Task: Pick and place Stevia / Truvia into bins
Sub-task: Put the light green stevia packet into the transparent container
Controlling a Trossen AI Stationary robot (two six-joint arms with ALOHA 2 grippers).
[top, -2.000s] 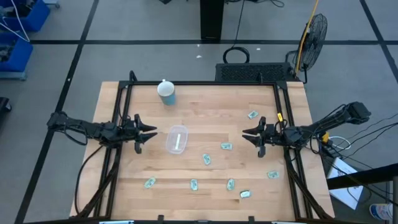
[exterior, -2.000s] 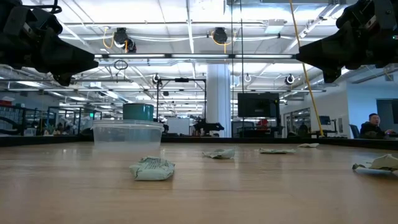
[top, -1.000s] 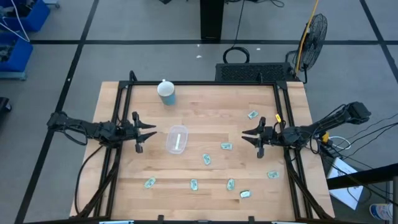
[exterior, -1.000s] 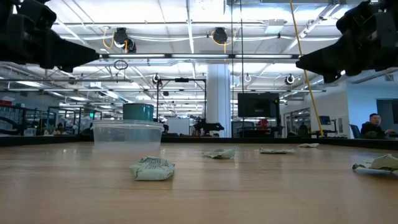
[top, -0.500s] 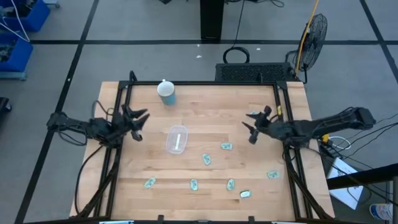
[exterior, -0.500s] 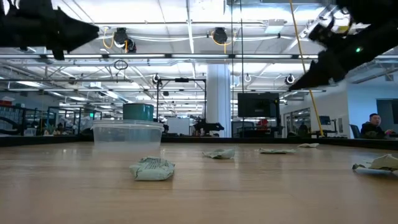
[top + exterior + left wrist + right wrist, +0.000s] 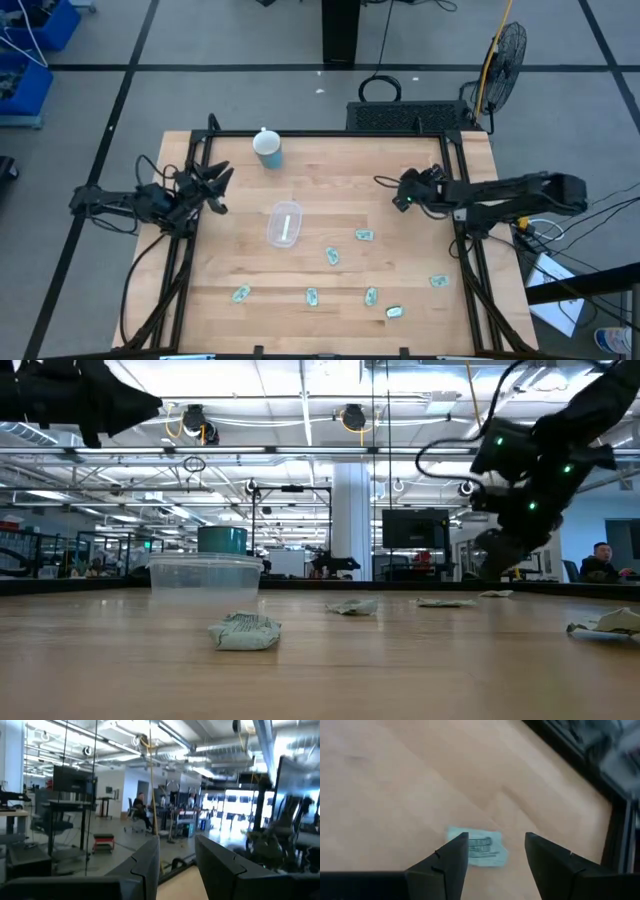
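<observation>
Several pale green sachets lie flat on the table: one (image 7: pixel 364 235) and another (image 7: pixel 331 256) near the middle, and more along the near edge (image 7: pixel 312 296). The clear container (image 7: pixel 284 223) stands at the table's middle with a white strip inside. My right gripper (image 7: pixel 403 200) is open, tipped down over a far-right sachet (image 7: pixel 477 847), its fingers (image 7: pixel 451 860) standing on either side of it. In the high view the gripper hides this sachet. My left gripper (image 7: pixel 220 181) is open, raised and tipped up at the table's left, left of the container.
A light blue cup with a white inside (image 7: pixel 268 148) stands near the far edge. Black frame rails (image 7: pixel 196 200) run along the left and right sides. In the low view a crumpled sachet (image 7: pixel 245 632) lies in front of the container (image 7: pixel 204 573).
My right gripper has swung toward the far edge and tipped down over the far-right sachet, staying open. My left gripper has drawn back toward the far-left and tipped upward. The sachets and the container have kept their places.
</observation>
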